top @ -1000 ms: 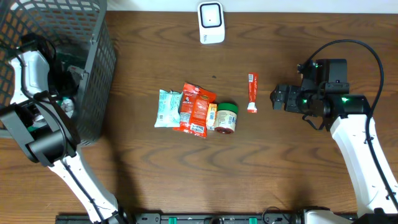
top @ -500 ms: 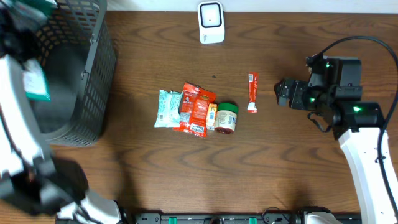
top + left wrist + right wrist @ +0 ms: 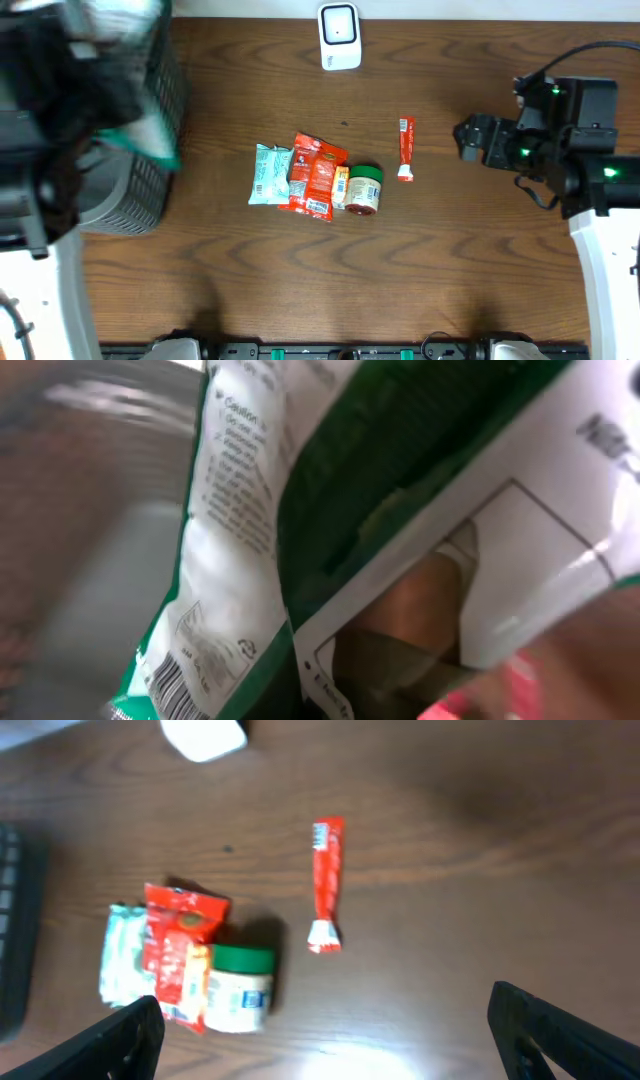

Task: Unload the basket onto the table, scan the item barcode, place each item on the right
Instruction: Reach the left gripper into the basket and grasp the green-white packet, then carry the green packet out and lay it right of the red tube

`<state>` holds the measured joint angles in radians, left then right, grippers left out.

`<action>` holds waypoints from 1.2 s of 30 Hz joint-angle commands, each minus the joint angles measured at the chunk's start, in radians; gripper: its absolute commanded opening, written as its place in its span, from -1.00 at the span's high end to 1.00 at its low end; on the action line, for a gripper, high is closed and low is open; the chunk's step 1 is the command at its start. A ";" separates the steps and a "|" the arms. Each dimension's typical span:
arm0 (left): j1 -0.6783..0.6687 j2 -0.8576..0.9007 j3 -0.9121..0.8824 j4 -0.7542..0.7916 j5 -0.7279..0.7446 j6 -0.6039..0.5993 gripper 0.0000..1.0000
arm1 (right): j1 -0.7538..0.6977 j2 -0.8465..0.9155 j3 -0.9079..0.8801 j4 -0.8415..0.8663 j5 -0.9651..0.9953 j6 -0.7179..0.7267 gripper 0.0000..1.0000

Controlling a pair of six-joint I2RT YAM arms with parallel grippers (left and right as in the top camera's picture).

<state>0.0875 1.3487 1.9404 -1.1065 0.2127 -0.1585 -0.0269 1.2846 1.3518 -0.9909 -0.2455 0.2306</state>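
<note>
A green and white packet (image 3: 300,510) fills the left wrist view, its barcode (image 3: 170,685) at the lower left. My left gripper (image 3: 95,85) is shut on this packet and holds it high above the basket, close to the overhead camera and blurred, with the packet (image 3: 145,135) hanging below it. The packet hides the left fingers in the wrist view. The white scanner (image 3: 339,36) stands at the back middle of the table. My right gripper (image 3: 470,138) hovers open over the right side of the table, its fingertips (image 3: 130,1040) wide apart with nothing between them.
The dark mesh basket (image 3: 140,195) stands at the left, partly hidden by my left arm. In the middle of the table lie a pale teal packet (image 3: 268,174), red packets (image 3: 315,175), a green-lidded jar (image 3: 364,190) and a red tube (image 3: 405,148).
My left arm has risen out of the basket with the green and white packet, toward the camera and toward the back of the table. My right arm has drifted a little to the right.
</note>
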 commanded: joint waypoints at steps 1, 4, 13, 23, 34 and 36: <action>-0.159 0.037 -0.049 0.020 0.176 -0.096 0.86 | -0.097 -0.003 0.068 -0.029 -0.089 0.008 -0.99; -0.317 0.110 -0.085 0.092 0.139 -0.200 0.86 | -0.219 0.024 0.138 -0.087 -0.225 -0.008 -0.99; -0.746 0.518 -0.085 0.464 0.016 -0.743 0.86 | -0.391 0.229 0.367 -0.343 -0.292 -0.163 -0.98; -0.982 0.848 -0.085 0.953 -0.207 -0.861 0.85 | -0.391 0.281 0.367 -0.387 -0.212 -0.203 -0.98; -0.961 1.017 -0.085 0.851 -0.255 -0.874 0.85 | -0.390 0.281 0.367 -0.392 -0.212 -0.202 -0.99; -0.962 1.017 -0.085 0.795 -0.254 -0.864 0.86 | -0.390 0.281 0.367 -0.391 -0.211 -0.202 -0.98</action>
<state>-0.8722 2.3699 1.8473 -0.2592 -0.0109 -1.0477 -0.4103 1.5646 1.7008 -1.3800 -0.4553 0.0433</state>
